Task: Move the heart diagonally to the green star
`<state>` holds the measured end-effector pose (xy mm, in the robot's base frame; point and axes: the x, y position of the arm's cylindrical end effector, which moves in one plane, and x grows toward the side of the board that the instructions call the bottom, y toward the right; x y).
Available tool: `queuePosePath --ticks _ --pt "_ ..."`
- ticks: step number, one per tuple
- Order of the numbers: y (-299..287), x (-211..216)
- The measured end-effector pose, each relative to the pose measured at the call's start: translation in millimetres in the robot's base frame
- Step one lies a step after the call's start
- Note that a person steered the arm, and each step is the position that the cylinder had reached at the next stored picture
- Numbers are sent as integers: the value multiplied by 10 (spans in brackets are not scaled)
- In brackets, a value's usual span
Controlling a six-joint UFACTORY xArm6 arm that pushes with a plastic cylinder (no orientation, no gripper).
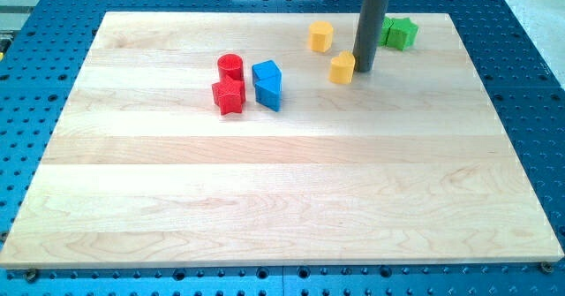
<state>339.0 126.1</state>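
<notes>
A yellow heart block (342, 67) lies on the wooden board in the view's upper middle. My tip (364, 70) rests on the board right against the heart's right side. The green star (400, 33) sits near the board's top edge, up and to the right of the heart, and another green block to its left is partly hidden behind the dark rod (373, 22). The rod stands between the heart and the star.
A second yellow block (320, 36) lies up-left of the heart. A red cylinder (230, 65) and a red star (229, 95) sit to the left, with two touching blue blocks (267, 84) beside them. The board's top edge (265, 14) is near.
</notes>
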Motion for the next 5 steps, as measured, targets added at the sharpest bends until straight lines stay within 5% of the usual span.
queuePosePath --ticks 2,5 --pt "-78 40" --pt "-158 1211"
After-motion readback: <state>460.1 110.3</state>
